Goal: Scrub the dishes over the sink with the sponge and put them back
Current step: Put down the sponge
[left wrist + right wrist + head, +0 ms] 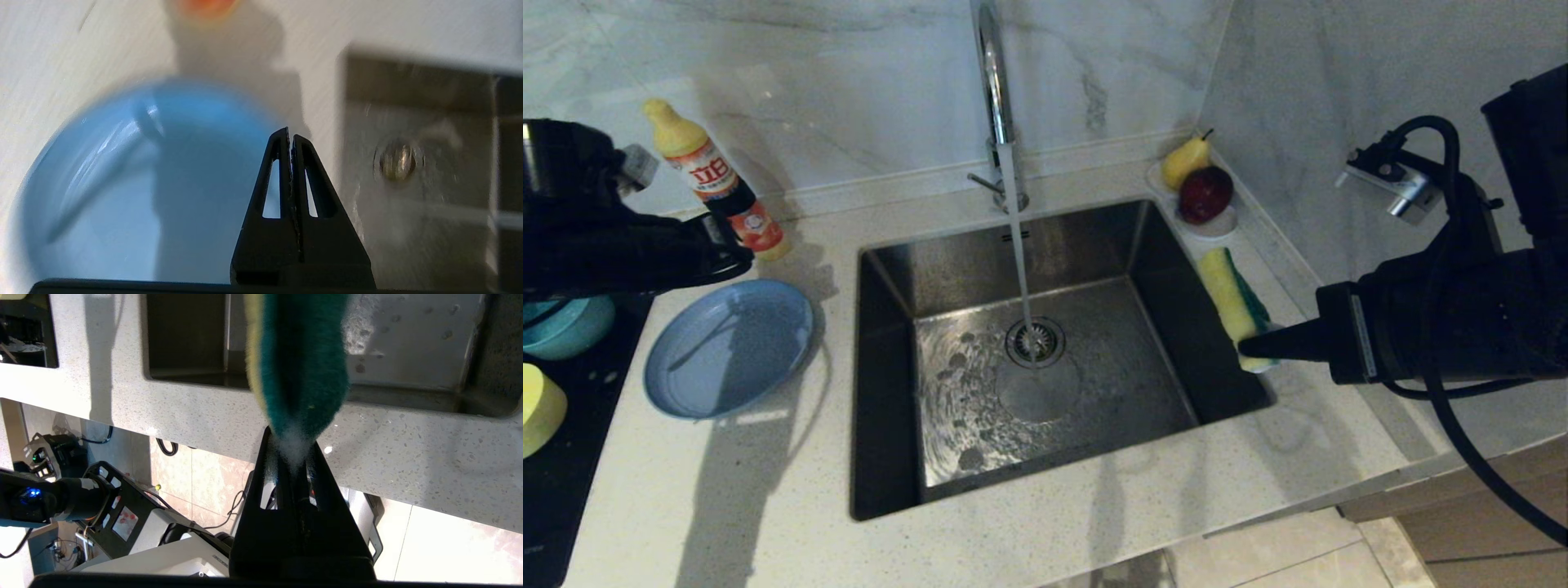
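1. Stainless-steel sink [1094,245] sits at centre with the tap [992,73] running onto the drain strainer [1035,341]; water sheets the basin floor.
2. Right gripper [1245,347] stands at 3 o'clock of the basin, over the counter edge; its fingers are clamped on one end of the sponge [1232,298], foam squeezing out at the grip in the right wrist view [296,355].
3. Sponge orientation: long axis runs from the gripper toward 11 o'clock, the free end pointing at the saucer of fruit [1201,192]; it is held on edge, yellow foam facing the sink, green scouring face toward the wall.
4. Left gripper [291,136] hovers above the far edge of the grey-blue plate [729,347], which lies flat on the counter at 9 o'clock of the sink; fingers pressed together on nothing.
5. Teal bowl [568,325] and yellow bowl [539,408] rest at far 9 o'clock on a dark surface; a detergent bottle [715,180] stands at 10 o'clock.
6. Step in hand, as judged: sponge secured, no dish yet lifted.
7. Next move would call for the left fingers to part, take the plate by its rim and carry it over the basin to meet the sponge; a flat plate offers little edge to pinch.
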Tool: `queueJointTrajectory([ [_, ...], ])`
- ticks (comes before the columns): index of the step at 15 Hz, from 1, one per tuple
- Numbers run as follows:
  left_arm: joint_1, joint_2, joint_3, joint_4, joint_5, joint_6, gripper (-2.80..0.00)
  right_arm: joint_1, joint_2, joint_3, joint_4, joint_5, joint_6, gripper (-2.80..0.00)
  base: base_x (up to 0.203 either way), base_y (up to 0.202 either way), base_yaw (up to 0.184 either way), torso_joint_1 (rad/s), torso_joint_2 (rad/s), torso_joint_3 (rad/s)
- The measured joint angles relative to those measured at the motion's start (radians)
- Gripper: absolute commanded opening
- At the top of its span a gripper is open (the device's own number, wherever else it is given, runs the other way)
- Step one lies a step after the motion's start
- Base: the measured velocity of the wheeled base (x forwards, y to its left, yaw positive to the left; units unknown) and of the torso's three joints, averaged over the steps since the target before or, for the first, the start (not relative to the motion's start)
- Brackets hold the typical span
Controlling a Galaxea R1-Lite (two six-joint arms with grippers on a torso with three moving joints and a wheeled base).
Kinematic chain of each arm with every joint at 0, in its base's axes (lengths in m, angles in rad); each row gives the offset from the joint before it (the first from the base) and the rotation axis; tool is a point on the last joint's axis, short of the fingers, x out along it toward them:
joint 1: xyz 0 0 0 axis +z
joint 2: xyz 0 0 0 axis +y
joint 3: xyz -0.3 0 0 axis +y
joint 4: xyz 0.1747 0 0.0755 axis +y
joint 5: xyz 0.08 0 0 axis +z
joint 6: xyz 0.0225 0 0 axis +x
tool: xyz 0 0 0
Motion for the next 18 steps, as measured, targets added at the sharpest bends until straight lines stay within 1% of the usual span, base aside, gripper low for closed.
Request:
queueJointTrajectory([
  [2, -0.120, 0.048, -0.069, -0.062, 0.145, 0.011, -2.80, 0.001, -0.001, -0.001, 0.000, 0.000, -0.002, -2.80, 0.000, 0.000, 0.000, 0.000, 0.00, 0.000],
  [3, -0.178, 0.063, -0.084, -0.090, 0.187, 0.014, -2.80, 0.001, -0.001, -0.001, 0.000, 0.000, -0.002, -2.80, 0.000, 0.000, 0.000, 0.000, 0.00, 0.000],
  [4, -0.234, 0.071, -0.090, -0.119, 0.207, 0.013, -2.80, 0.001, -0.002, -0.001, 0.000, 0.000, -0.002, -2.80, 0.000, 0.000, 0.000, 0.000, 0.00, 0.000],
  [5, -0.284, 0.067, -0.087, -0.148, 0.211, 0.009, -2.80, 0.001, -0.002, -0.003, 0.000, 0.000, -0.002, -2.80, 0.000, 0.000, 0.000, 0.000, 0.00, 0.000],
  [8, -0.371, -0.025, -0.007, -0.167, 0.219, 0.017, -2.80, 0.000, 0.000, -0.003, 0.000, 0.000, -0.001, -2.80, 0.000, 0.000, 0.000, 0.000, 0.00, 0.000],
  [9, -0.390, -0.075, 0.020, -0.167, 0.240, 0.027, -2.80, 0.000, 0.001, -0.002, 0.000, -0.001, -0.001, -2.80, 0.000, 0.000, 0.000, 0.000, 0.00, 0.000],
  [10, -0.399, -0.127, 0.046, -0.162, 0.277, 0.036, -2.80, -0.001, 0.002, 0.000, 0.000, -0.002, -0.001, -2.80, 0.000, 0.000, 0.000, 0.000, 0.00, 0.000],
  [11, -0.402, -0.188, 0.081, -0.156, 0.341, 0.046, -2.80, -0.001, 0.004, 0.001, 0.000, -0.002, -0.001, -2.80, 0.000, 0.000, 0.000, 0.000, 0.00, 0.000],
  [13, -0.394, -0.301, 0.175, -0.141, 0.489, 0.066, -2.80, -0.001, 0.003, 0.007, 0.000, 0.000, 0.000, -2.80, 0.000, 0.000, 0.000, 0.000, 0.00, 0.000],
  [15, -0.385, -0.445, 0.334, -0.131, 0.611, 0.089, -2.80, -0.001, 0.002, 0.012, 0.000, 0.000, 0.000, -2.80, 0.000, 0.000, 0.000, 0.000, 0.00, 0.000],
  [18, -0.361, -0.693, 0.620, -0.123, 0.746, 0.102, -2.80, 0.000, 0.004, 0.015, 0.000, 0.000, -0.001, -2.80, 0.000, 0.000, 0.000, 0.000, 0.00, 0.000],
])
